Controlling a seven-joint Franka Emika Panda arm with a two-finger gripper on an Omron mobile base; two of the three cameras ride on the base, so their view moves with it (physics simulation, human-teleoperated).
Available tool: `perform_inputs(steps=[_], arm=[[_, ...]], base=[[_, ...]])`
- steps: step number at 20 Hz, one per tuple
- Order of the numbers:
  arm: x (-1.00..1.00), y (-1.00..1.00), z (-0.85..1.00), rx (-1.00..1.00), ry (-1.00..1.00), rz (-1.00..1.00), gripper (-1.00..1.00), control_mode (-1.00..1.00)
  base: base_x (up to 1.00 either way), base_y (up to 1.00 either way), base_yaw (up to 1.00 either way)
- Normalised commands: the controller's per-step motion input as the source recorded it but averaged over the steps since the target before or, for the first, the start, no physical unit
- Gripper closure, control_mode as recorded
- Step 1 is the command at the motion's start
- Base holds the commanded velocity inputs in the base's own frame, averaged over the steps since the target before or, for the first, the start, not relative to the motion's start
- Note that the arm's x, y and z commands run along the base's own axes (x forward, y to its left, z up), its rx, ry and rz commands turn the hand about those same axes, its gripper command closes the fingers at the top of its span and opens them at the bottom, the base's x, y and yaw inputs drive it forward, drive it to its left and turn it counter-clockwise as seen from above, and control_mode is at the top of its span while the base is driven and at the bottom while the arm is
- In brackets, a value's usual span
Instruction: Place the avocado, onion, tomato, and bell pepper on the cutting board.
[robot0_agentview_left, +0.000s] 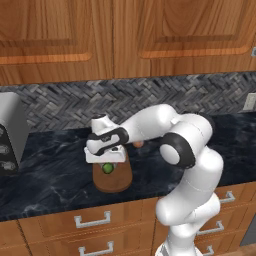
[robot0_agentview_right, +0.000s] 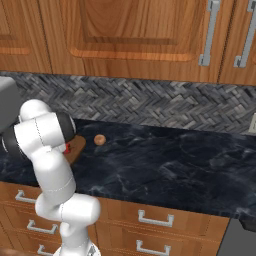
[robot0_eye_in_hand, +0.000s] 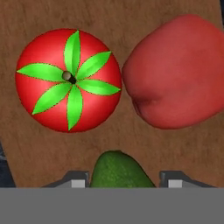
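My gripper (robot0_agentview_left: 106, 161) hangs just above the brown cutting board (robot0_agentview_left: 112, 181), shut on the green avocado (robot0_agentview_left: 107, 168). In the hand view the avocado (robot0_eye_in_hand: 120, 170) sits between the two fingertips, low over the board (robot0_eye_in_hand: 43, 148). The tomato (robot0_eye_in_hand: 68, 80) with its green leafy top rests on the board, and the deeper red bell pepper (robot0_eye_in_hand: 177, 72) lies close beside it. The tan onion (robot0_agentview_right: 100, 139) lies on the dark counter, to the right of the board's (robot0_agentview_right: 76, 146) far end. It also peeks out behind my forearm as the onion (robot0_agentview_left: 138, 144).
A grey appliance (robot0_agentview_left: 10, 135) stands on the counter at the far left. The black marble counter (robot0_agentview_right: 170, 160) stretches to the right of the onion. A herringbone backsplash and wooden cabinets rise behind, with drawers below the front edge.
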Motion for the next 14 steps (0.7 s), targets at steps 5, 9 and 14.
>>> perform_inputs(steps=[5,9,14], arm=[[0.00,0.05,-0.15,0.00,0.05,0.00,1.00,-1.00],[-0.06,0.07,-0.02,0.00,0.07,0.00,-1.00,-1.00],[-0.21,0.00,0.08,0.00,0.00,0.00,-1.00,-1.00]], base=[[0.00,0.00,0.00],[0.00,0.00,0.00],[0.00,0.00,0.00]])
